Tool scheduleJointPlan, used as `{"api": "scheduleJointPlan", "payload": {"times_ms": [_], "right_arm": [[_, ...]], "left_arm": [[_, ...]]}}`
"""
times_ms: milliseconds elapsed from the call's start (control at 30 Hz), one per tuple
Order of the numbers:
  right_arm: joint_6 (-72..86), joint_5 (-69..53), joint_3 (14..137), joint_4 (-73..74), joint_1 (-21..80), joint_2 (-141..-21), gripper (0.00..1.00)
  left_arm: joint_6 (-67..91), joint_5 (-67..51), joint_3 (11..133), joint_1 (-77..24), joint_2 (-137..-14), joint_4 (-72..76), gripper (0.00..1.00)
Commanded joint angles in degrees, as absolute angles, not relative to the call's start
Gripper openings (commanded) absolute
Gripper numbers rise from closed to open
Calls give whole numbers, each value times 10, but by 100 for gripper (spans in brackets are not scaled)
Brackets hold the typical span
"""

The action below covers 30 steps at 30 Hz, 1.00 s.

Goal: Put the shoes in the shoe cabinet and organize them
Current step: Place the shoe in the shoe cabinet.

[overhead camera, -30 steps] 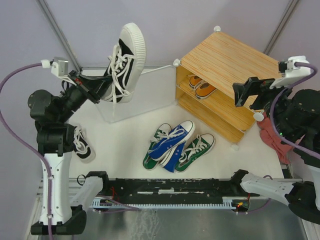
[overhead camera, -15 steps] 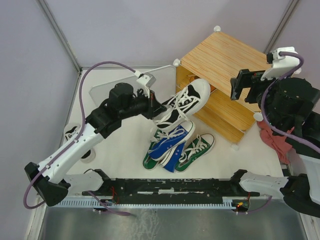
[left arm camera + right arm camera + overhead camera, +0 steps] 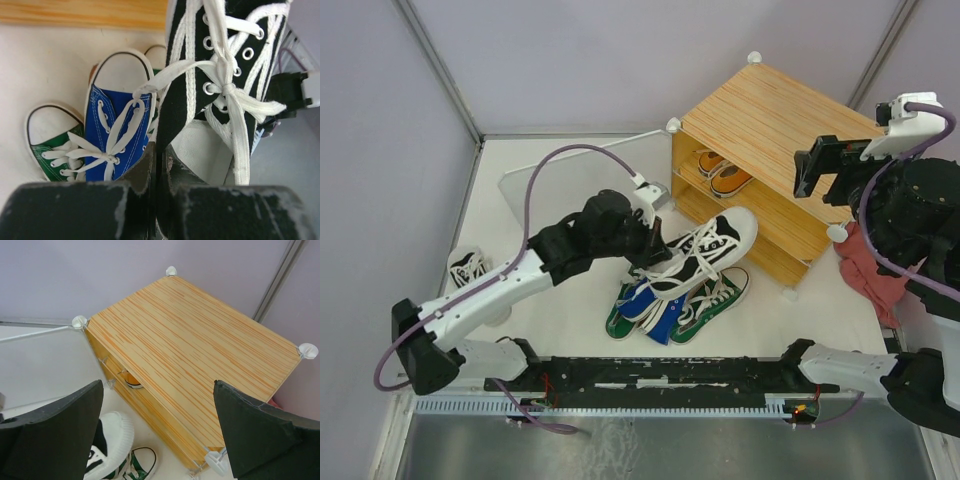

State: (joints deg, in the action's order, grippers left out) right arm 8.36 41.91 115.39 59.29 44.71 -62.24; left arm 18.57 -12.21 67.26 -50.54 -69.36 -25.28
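Note:
My left gripper (image 3: 647,240) is shut on the heel edge of a black sneaker (image 3: 705,250) and holds it over the pile of blue (image 3: 655,295) and green shoes (image 3: 712,300), toe toward the shoe cabinet (image 3: 770,150). In the left wrist view the gripper (image 3: 161,165) pinches the black sneaker (image 3: 220,65) above a blue shoe (image 3: 117,130) and a green shoe (image 3: 52,150). Two orange shoes (image 3: 725,172) sit on the cabinet's upper shelf. A second black sneaker (image 3: 468,270) lies at the far left. My right gripper (image 3: 157,410) is open above the cabinet (image 3: 200,355).
The cabinet's pale door panel (image 3: 570,180) stands open at the back left. A pink cloth (image 3: 868,270) lies right of the cabinet. A black rail (image 3: 660,375) runs along the near edge.
My left arm swung down and right from high at the back left, carrying the black sneaker over the shoe pile toward the cabinet front. The right gripper shifted slightly.

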Motion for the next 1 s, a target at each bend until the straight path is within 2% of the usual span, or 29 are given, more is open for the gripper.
{"api": "scheduleJointPlan", "payload": {"times_ms": [0,167,533,967], "right_arm": [[70,431,1181,598,446,-625,98],[69,433,1170,592,446,-619,98],[69,438,1158,592,446,-610,99],[66,451,1138,586,446,-588,99]], "left_arm": [[195,-113,718,-524,-726,-204,3],[207,-95,744,-526,-767,-174,3],[227,-114,934,-529,-955,-184,3],[259,-115,1106,-548,-1098,-175,3]]}}
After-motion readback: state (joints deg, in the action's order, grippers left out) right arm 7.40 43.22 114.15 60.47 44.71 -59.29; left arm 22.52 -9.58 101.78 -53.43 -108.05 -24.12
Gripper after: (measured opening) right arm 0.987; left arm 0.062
